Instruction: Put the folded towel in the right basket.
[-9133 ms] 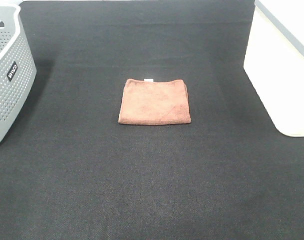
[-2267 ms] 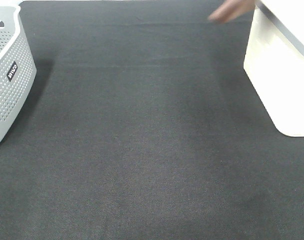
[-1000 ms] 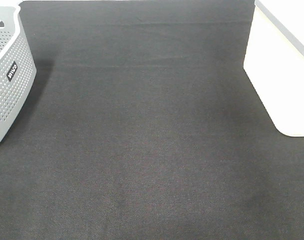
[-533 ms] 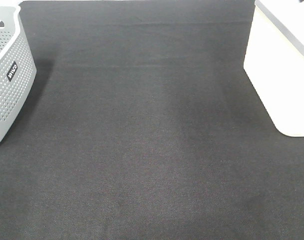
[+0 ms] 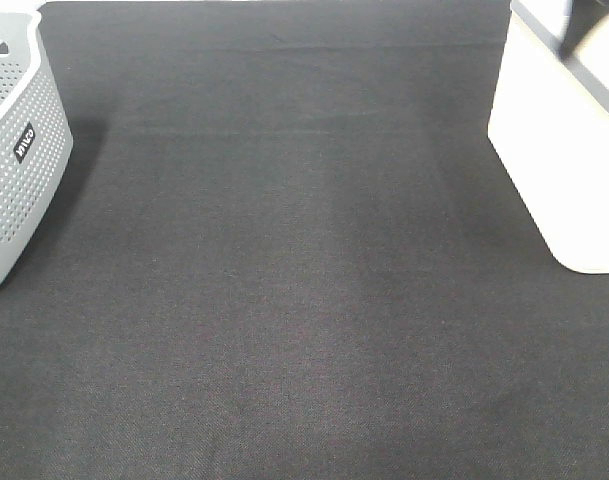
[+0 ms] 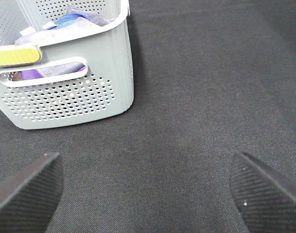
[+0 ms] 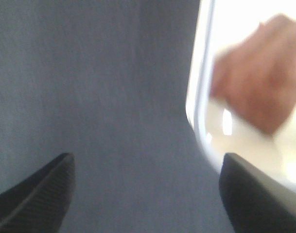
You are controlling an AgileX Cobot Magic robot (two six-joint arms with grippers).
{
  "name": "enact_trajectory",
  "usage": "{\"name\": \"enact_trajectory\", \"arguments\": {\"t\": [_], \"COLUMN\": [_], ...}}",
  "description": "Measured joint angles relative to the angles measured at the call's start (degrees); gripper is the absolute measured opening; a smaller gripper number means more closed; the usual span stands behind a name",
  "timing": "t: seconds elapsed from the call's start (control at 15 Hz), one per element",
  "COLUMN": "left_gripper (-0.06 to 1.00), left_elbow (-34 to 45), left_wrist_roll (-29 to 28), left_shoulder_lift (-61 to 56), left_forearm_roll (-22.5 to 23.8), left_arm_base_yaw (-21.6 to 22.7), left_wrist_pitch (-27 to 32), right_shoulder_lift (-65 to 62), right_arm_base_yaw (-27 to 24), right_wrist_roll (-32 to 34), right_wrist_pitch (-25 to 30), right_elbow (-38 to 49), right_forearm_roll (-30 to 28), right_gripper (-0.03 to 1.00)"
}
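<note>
The brown towel (image 7: 257, 99) shows only as a blur in the right wrist view, inside the white basket (image 5: 564, 150), so the drop looks made. The right gripper (image 7: 148, 194) has its jaws spread wide with nothing between them, above the mat (image 5: 284, 300) beside the basket's rim. The risk now, as I judge it, is that arm clipping the rim on its way out and shoving the basket. The left gripper (image 6: 143, 187) is parted and empty too, hanging near the grey perforated basket (image 6: 65, 92), well away from all this.
</note>
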Motion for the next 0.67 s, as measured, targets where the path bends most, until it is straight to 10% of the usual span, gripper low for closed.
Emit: {"name": "enact_trajectory", "arguments": {"t": [0.67], "left_gripper": [0.88], "left_elbow": [0.0], "left_wrist_roll": [0.0], "left_shoulder_lift": [0.0], "left_forearm_roll": [0.0], "left_arm_base_yaw": [0.0], "left_wrist_pitch": [0.0], "right_shoulder_lift": [-45.49], "right_arm_base_yaw": [0.0], "right_wrist_roll": [0.0], "right_wrist_pitch": [-0.63], "right_elbow": [48.59], "right_forearm_roll": [-1.78], "right_gripper": [0.77]}}
